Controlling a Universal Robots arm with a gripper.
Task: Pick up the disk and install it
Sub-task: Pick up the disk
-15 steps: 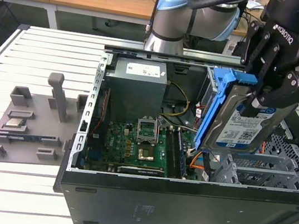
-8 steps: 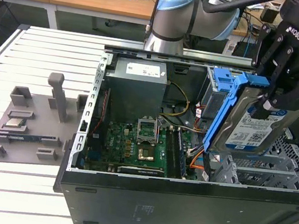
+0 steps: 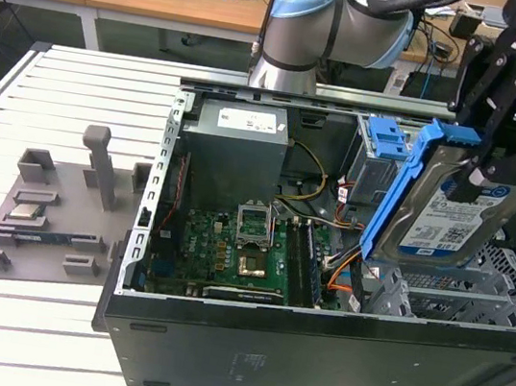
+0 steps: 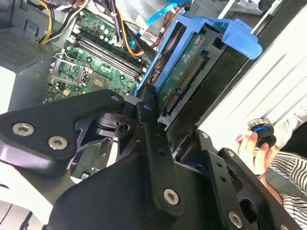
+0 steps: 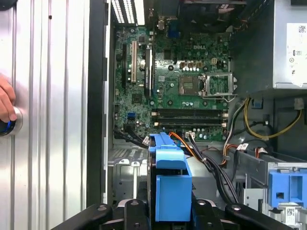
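The disk (image 3: 453, 217) is a silver hard drive with a white and blue label in a blue plastic carrier frame (image 3: 413, 182). It hangs tilted, nearly on edge, over the drive cage at the exterior view's right end of the open computer case (image 3: 245, 342). My black gripper (image 3: 504, 142) is shut on the disk from above. In the second wrist view the disk's green underside and connector (image 4: 184, 79) run between my fingers (image 4: 148, 120). In the first wrist view the blue carrier (image 5: 170, 189) stands edge-on between the fingers above the motherboard (image 5: 177, 91).
A grey power-supply box (image 3: 235, 151) fills the case's back left corner. A second blue carrier (image 3: 385, 139) sits in a bay behind the disk. Coloured cables (image 3: 327, 252) cross beside the cage. A grey fixture plate (image 3: 51, 211) lies on the slatted table. A person's hand (image 4: 254, 146) holds a knob beside the case.
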